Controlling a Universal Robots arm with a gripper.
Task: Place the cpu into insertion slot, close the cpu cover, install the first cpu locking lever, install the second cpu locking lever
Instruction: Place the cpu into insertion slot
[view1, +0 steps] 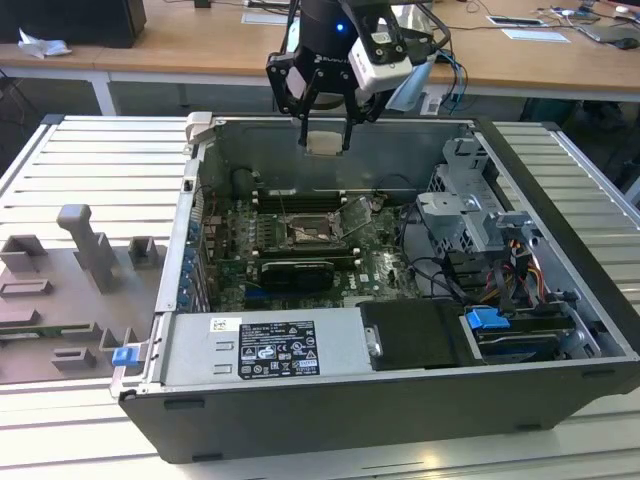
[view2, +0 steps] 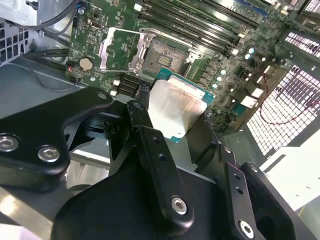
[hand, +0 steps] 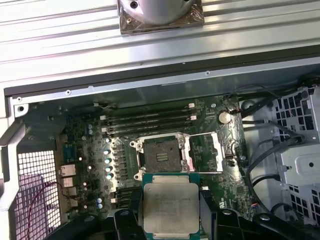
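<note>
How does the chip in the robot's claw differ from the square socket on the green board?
The cpu has a pale silvery metal top; the insertion slot has a dark centre inside a thin metal rim. The cpu hangs in the air, clamped in the gripper; the insertion slot sits fixed in the green board, empty. Both are square and look roughly matched in outline.

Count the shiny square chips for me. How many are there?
1. The cpu is held in the gripper, up over the computer case, not yet in the empty insertion slot. Others could be hidden inside.
</note>
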